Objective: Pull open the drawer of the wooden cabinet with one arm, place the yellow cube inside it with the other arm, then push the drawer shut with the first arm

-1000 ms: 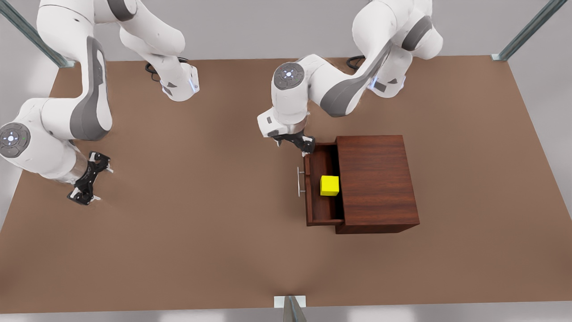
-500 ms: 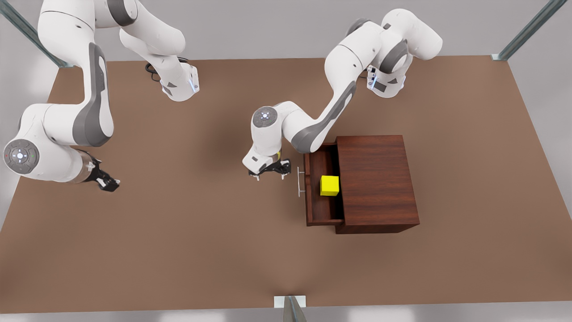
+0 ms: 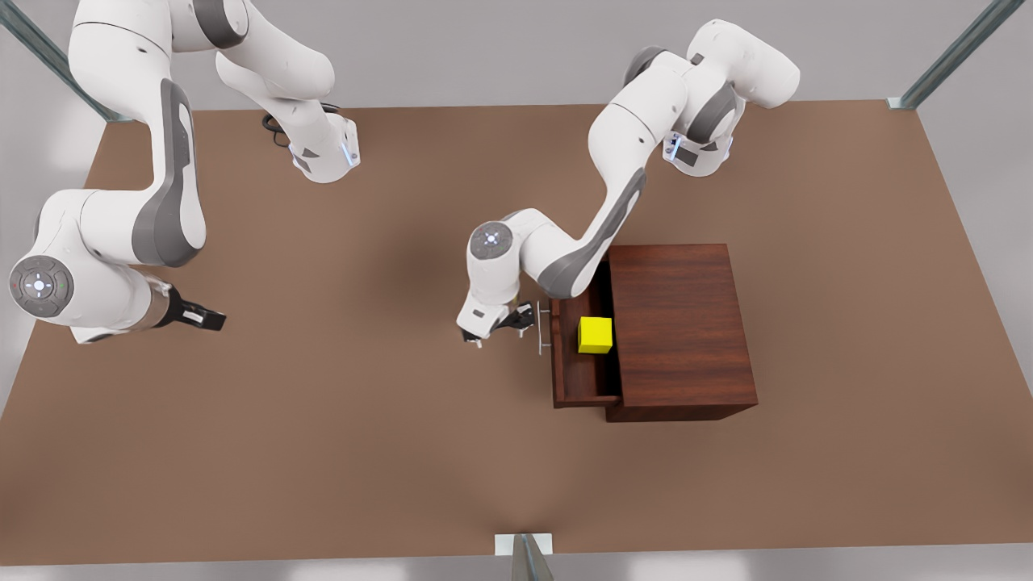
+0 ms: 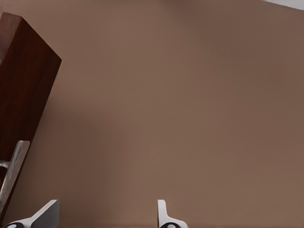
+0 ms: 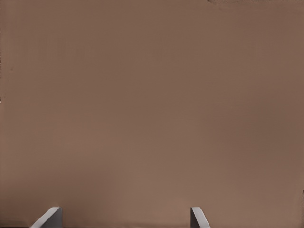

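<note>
The wooden cabinet (image 3: 682,327) stands at the front view's right with its drawer (image 3: 569,375) pulled out toward the front view's left. The yellow cube (image 3: 595,335) rests inside the drawer, close to the cabinet body. My left gripper (image 3: 499,324) is open, low over the table and just in front of the silver bar handle (image 3: 541,327). In the left wrist view its fingertips (image 4: 47,213) stand apart, with the handle (image 4: 12,175) and the dark wood front (image 4: 23,80) beside them. My right gripper (image 3: 202,317) waits open at the front view's far left, its fingertips (image 5: 50,216) over bare table.
The brown table (image 3: 363,436) stretches wide around the cabinet. Both arm bases (image 3: 323,153) sit along the far edge. Metal frame posts (image 3: 952,52) stand at the far corners, and a bracket (image 3: 524,549) is at the near edge.
My left gripper has come from the drawer's far corner around to the handle's front and lowered toward it. My right gripper has turned and shifted slightly. Drawer and cube have stayed put.
</note>
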Motion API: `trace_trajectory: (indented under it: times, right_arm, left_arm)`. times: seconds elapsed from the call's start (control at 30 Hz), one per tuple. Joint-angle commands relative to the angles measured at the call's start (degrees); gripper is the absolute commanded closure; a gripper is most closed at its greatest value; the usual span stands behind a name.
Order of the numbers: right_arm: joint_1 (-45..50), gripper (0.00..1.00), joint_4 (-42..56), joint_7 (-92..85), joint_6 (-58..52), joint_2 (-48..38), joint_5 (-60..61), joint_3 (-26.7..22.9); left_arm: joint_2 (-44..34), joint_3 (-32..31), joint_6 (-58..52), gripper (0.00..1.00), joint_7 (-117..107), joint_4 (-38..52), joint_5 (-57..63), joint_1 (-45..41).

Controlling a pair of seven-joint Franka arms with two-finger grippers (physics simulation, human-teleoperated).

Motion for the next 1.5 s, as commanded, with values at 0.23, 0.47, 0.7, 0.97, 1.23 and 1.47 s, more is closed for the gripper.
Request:
trace_trajectory:
  times: [0.23,0.47,0.7,0.97,1.23,1.47]
  right_arm:
    - [0.0,0.00,0.0,-17.5,-0.2,-0.1,0.2,0.0]
    - [-0.1,0.00,0.0,-17.6,-0.2,-0.1,0.1,0.0]
    - [-0.1,0.00,0.0,-17.7,-0.2,-0.1,0.1,0.0]
    - [-0.1,0.00,0.1,-17.7,-0.2,-0.1,0.0,-0.1]
    - [-0.1,0.00,0.1,-17.6,-0.2,-0.1,0.0,-0.1]
    - [-0.1,0.00,0.2,-17.7,-0.2,-0.1,0.0,-0.1]
  left_arm:
    - [-0.4,0.0,-2.3,0.00,6.2,-1.8,0.0,2.0]
    - [-0.9,0.0,-5.6,0.00,10.5,-1.9,-0.1,3.8]
    - [-1.9,-0.2,-8.4,0.00,13.8,-2.0,-0.2,4.7]
    - [-2.5,-0.5,-10.4,0.00,18.5,-3.9,-1.7,5.4]
    - [-3.5,-0.4,-12.9,0.00,22.5,-3.9,-2.3,7.8]
    - [-3.9,-0.3,-15.5,0.00,23.9,-3.9,-2.2,9.3]
